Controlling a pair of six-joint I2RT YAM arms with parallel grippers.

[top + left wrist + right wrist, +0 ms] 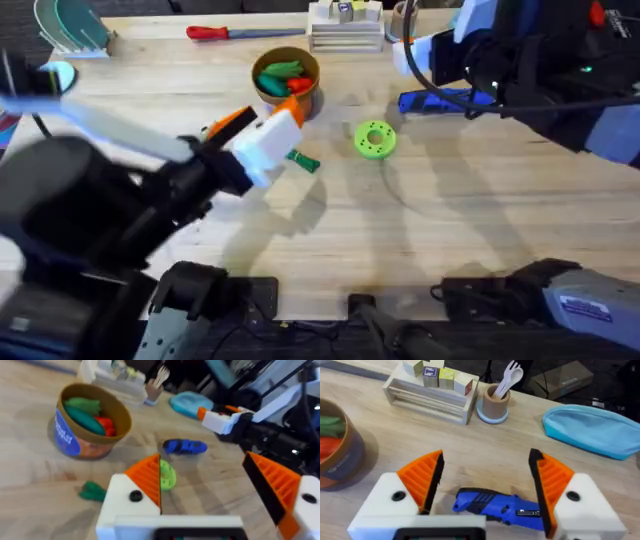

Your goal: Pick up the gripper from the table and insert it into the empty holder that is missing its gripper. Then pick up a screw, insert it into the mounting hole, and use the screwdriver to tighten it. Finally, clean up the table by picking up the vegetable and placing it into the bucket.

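The vegetable (pixel 303 160) lies on the table left of centre, just in front of the bucket (pixel 275 98), which stands toward the far edge and already holds green and red toy pieces. The left gripper (pixel 202 472) hovers over this patch with its jaws released and nothing between them. The vegetable sits off to one side of its fingers rather than between them, and the green disc (pixel 375 139) is closer to the gap.

Judging by this, the cleanup pick is the step in hand. The left arm should shift sideways until the vegetable is centred between the pads, turn so the fingers cross its short width, and descend close to the wood before closing. It should avoid the disc. The lift to the bucket is short but must clear the thick rim.

Toward the far right corner, the right gripper (pixel 487 462) is spread open astride the screwdriver (pixel 495 505), not clamping it.
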